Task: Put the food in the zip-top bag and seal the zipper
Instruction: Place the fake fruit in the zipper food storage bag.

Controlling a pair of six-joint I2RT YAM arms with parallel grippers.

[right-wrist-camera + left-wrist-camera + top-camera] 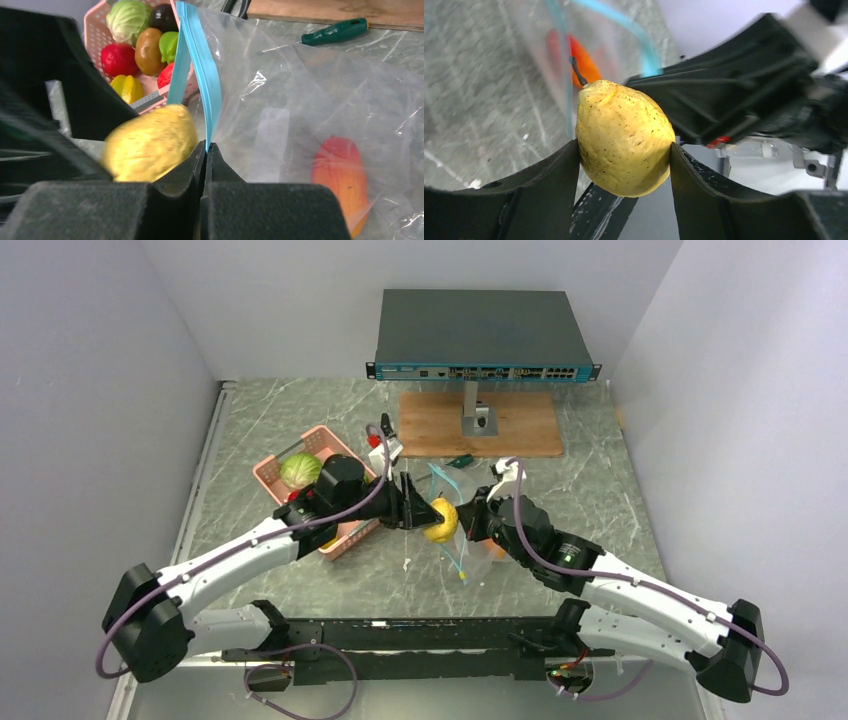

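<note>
Gripping the firm, smooth pear [624, 130] across its belly, the left gripper [623, 149] held it at the mouth of the zip-top bag [300, 95]. The right gripper [205, 150] was clamped on the zipper [202, 80]; the film looked limp and slippery, best held by that stiffer strip.

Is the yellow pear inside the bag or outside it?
Outside. The left gripper holds the pear before the zipper, no plastic over it; only an orange fruit lies inside the bag.
</note>
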